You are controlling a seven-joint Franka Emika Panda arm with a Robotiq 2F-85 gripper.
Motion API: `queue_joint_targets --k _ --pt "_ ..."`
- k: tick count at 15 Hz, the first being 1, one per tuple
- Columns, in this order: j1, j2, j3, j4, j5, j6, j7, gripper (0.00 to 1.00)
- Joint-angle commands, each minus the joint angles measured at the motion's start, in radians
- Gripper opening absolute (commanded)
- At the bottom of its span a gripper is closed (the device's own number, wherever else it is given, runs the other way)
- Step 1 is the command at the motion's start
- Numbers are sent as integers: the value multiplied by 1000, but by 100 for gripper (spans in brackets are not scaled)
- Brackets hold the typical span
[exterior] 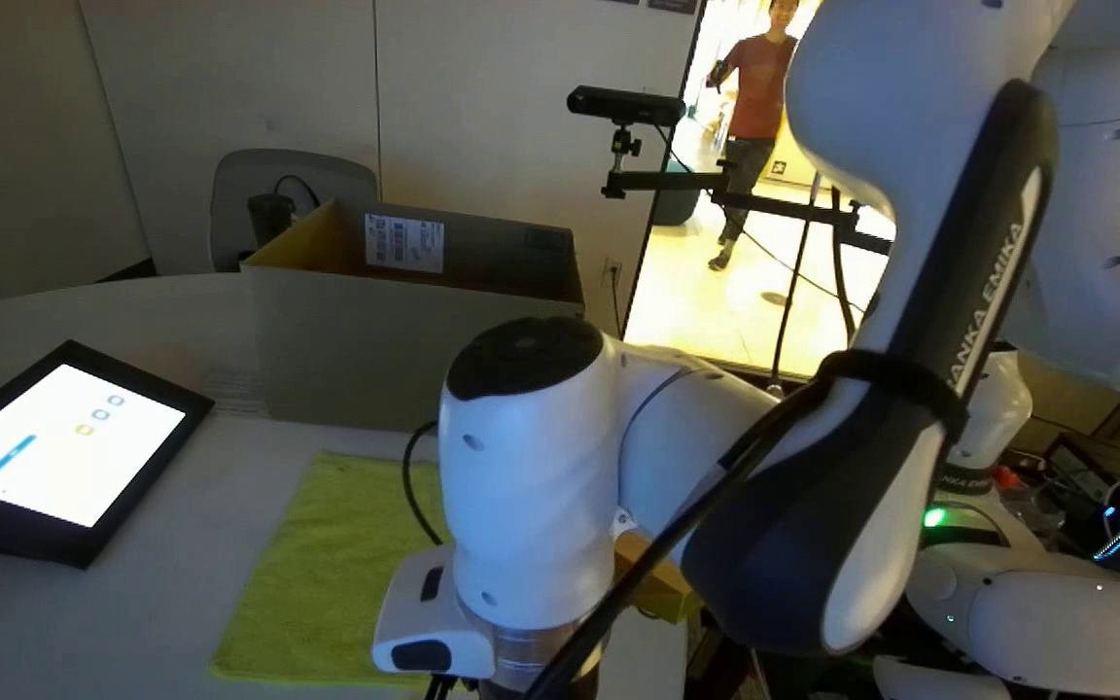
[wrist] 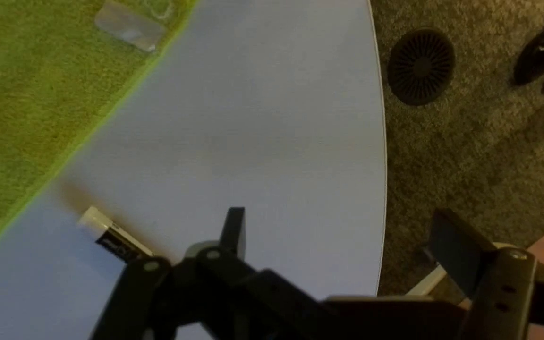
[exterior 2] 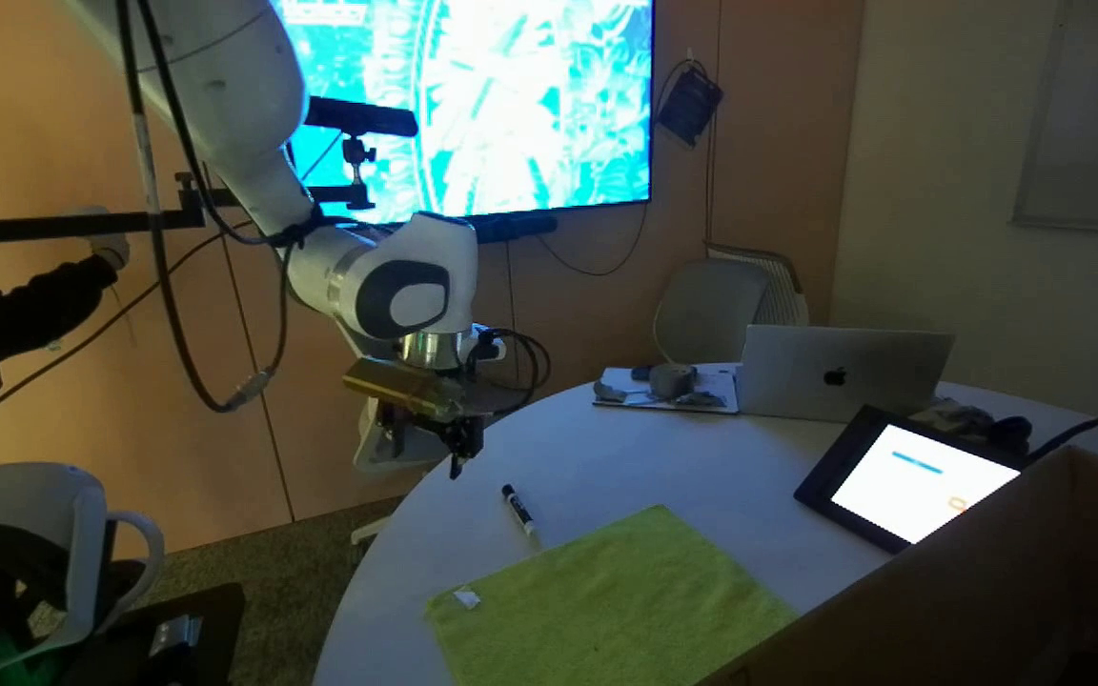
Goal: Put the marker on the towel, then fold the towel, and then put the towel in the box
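None of the three steps looks done: the marker (exterior 2: 518,511) lies on the white worktop (exterior 2: 625,467) rather than on the towel (exterior 2: 606,600), the towel is spread out unfolded, and in an exterior view the cardboard box (exterior: 414,350) stands just beyond it, to the right of the tablet (exterior: 74,447). Placing the marker, folding the towel and lowering it into the cardboard box all seem left; the step in hand is probably going for the marker. The end effector (wrist: 340,231) is released, its jaws wide apart with nothing between them, over the worktop's edge; the wrist view shows the marker off to the left, partly hidden behind one jaw, so a sideways shift appears needed before any grasp. The marker itself is a slim stick with a black end, a dark label whose lettering is too blurred to read, and a whitish end. It rests on its side beyond the towel's far edge in an exterior view, just beside it without touching, the whitish end aimed at the towel.
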Motion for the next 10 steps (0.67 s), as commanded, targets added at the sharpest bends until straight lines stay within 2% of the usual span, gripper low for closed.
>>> queue_joint_targets --k 1,5,10 --pt "-12 102 13 104 -98 -47 -131 100" --pt "-28 175 22 171 -191 -34 -268 100" --pt "-31 256 8 279 -249 -21 -354 100"
